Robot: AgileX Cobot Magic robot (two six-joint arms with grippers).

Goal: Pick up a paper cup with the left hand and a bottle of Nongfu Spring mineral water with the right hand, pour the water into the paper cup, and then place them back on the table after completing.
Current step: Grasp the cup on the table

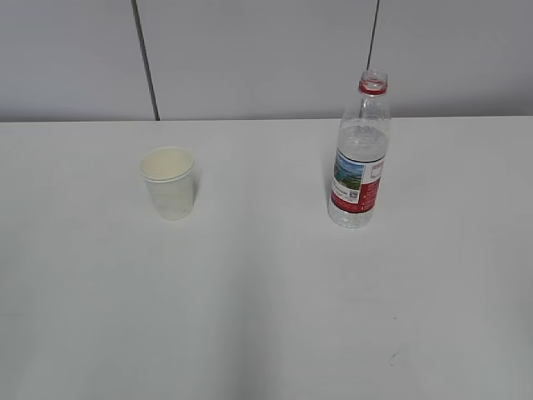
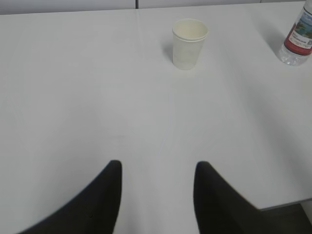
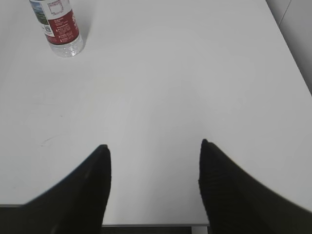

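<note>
A white paper cup (image 1: 169, 182) stands upright on the white table (image 1: 266, 317), left of centre. It also shows in the left wrist view (image 2: 188, 43). A clear water bottle (image 1: 360, 158) with a red and white label and no cap stands upright right of centre; it shows in the right wrist view (image 3: 57, 27) and at the edge of the left wrist view (image 2: 297, 39). My left gripper (image 2: 158, 168) is open and empty, well short of the cup. My right gripper (image 3: 154, 146) is open and empty near the table's front edge, far from the bottle. Neither arm shows in the exterior view.
A grey panelled wall (image 1: 266, 58) runs behind the table. A small dark scuff mark (image 1: 392, 358) lies on the tabletop at the front right. The table's right edge (image 3: 287, 53) shows in the right wrist view.
</note>
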